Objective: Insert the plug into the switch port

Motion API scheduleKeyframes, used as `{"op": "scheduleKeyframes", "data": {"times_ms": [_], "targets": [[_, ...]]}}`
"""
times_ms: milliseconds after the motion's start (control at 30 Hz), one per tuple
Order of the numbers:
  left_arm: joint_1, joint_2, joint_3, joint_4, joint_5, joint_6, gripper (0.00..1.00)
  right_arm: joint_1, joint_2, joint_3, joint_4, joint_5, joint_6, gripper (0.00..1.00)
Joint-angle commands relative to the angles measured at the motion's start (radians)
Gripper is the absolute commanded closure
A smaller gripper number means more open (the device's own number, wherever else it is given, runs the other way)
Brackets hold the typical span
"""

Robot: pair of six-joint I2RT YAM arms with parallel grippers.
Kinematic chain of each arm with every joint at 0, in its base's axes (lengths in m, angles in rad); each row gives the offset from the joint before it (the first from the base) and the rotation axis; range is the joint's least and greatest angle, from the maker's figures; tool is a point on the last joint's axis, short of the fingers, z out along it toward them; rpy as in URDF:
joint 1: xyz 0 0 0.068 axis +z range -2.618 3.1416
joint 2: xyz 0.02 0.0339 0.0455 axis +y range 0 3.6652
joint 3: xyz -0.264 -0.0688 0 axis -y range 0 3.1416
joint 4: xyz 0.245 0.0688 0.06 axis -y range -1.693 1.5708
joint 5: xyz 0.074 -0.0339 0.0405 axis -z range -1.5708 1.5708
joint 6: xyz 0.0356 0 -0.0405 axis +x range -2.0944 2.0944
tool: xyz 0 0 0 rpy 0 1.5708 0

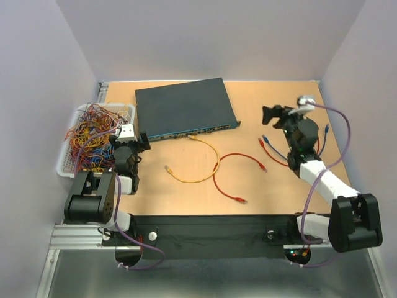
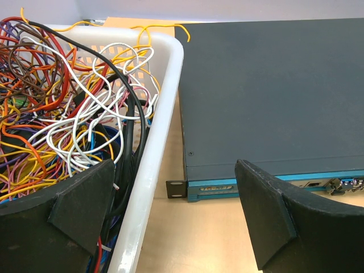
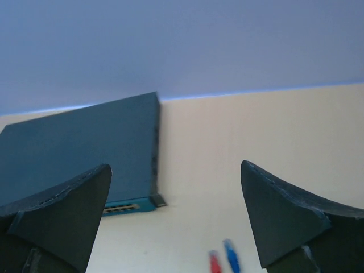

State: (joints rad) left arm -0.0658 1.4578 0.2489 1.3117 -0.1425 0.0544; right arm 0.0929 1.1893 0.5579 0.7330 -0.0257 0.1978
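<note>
Black fingers (image 2: 79,207) of the left gripper (image 2: 173,170) stand apart, empty, beside the white plastic basket (image 2: 165,102); the right gripper (image 3: 175,166) gapes too; the flat dark blue-grey metal switch (image 1: 183,108) lies far centre, sockets (image 1: 205,130) facing near; best to pinch the loose plug (image 1: 167,168) of the thin yellow cable (image 1: 193,181) just behind its head, squarely aligned.

Lab test cell: plain walls (image 1: 205,37) box in a wooden table (image 1: 273,192).

I see the tan table (image 1: 273,186) carrying the switch (image 1: 183,108) at the back. A white basket (image 1: 62,166) of tangled wires sits just left of it. A yellow cable (image 1: 186,181) loops in front, crossed by a red cable (image 1: 215,180), with short blue and red cables (image 1: 267,143) farther right.
</note>
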Motion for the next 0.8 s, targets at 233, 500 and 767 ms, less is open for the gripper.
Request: {"op": "scheduleKeyframes", "data": {"times_ms": [233, 500, 767], "targets": [[0.012, -0.002, -0.003, 0.222, -0.025, 0.016, 0.01, 0.499, 0.352, 0.440, -0.566, 0.098, -0.095, 0.00], [0.012, -0.002, -0.002, 0.222, -0.025, 0.013, 0.01, 0.631, 0.598, 0.588, -0.599, 0.162, -0.138, 0.04], [0.012, -0.001, 0.001, 0.219, -0.025, 0.013, 0.01, 0.651, 0.757, 0.698, -0.627, 0.231, -0.189, 0.09]]}}
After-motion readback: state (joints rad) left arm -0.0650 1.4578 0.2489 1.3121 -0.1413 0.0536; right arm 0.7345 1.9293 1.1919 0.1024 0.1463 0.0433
